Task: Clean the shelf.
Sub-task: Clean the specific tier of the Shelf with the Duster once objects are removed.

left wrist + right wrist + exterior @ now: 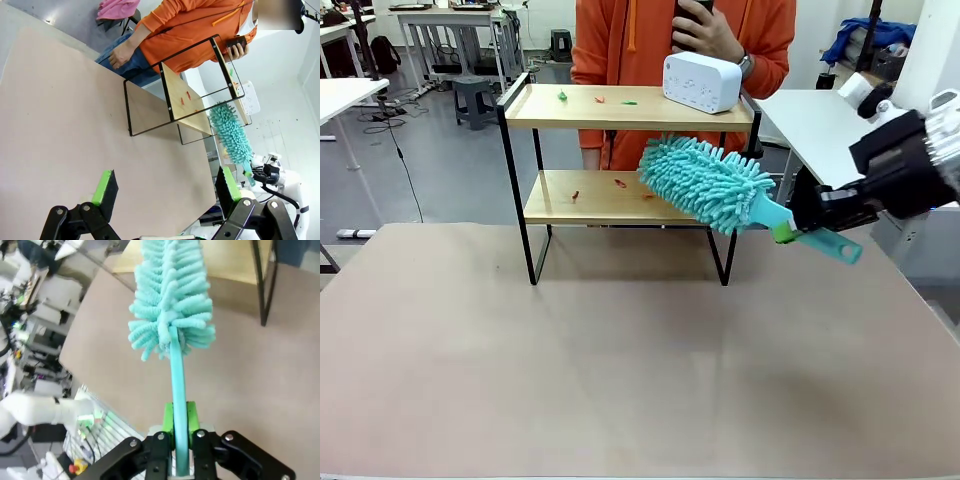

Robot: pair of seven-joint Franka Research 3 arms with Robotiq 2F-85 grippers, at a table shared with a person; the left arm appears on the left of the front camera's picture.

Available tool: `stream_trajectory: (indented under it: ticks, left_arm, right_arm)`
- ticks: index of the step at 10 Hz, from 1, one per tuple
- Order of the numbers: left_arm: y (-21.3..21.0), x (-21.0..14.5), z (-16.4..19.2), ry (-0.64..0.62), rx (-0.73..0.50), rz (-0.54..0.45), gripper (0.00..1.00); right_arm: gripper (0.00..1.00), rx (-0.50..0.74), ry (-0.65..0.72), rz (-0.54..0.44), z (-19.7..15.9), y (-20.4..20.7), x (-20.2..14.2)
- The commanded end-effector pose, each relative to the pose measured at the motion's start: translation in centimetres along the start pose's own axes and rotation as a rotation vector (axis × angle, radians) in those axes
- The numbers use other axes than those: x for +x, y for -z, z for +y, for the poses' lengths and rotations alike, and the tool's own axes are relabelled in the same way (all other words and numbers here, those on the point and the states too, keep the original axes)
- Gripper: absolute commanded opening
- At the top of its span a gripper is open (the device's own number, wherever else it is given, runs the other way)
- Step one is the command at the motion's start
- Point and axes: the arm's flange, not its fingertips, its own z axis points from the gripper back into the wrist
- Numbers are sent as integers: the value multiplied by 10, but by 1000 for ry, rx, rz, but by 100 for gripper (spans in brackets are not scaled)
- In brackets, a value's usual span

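Sweeping step — the right gripper (pixel 785 233), clamped on the duster (pixel 705 182), holds its head at the shelf (pixel 540 108)'s lower board; next, brush the scraps (pixel 620 183) off.

Your right arm (pixel 910 165) enters from the right edge of the front view, with its black wrist angled down and toward the middle. Your right gripper (pixel 786 233) points leftward, jaws clamped tight on the duster handle (pixel 823 243). In the right wrist view its green pads (pixel 167 417) press the handle from both sides, low on the shaft, and the handle runs straight out along the fingers. Your left gripper (pixel 167 186) is raised and tilted, its jaws spread wide. Its fingertips (pixel 106 184) are well apart with nothing between them. In your left wrist view, the right arm's white links show far off at the lower right
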Motion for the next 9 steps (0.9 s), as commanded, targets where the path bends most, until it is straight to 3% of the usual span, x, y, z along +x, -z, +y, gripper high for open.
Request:
stream_trajectory:
  ticks: [1,4,9]
  left_arm:
    - [2,-2,-1,22,-17,-15,100]
    - [2,-2,-1,22,-17,-15,100]
    - [2,-2,-1,22,-17,-15,100]
  right_arm:
    - [13,-37,77,-57,-6,23,-3]
    - [13,-117,153,-161,-8,47,8]
    - [13,-107,131,-136,-10,101,32]
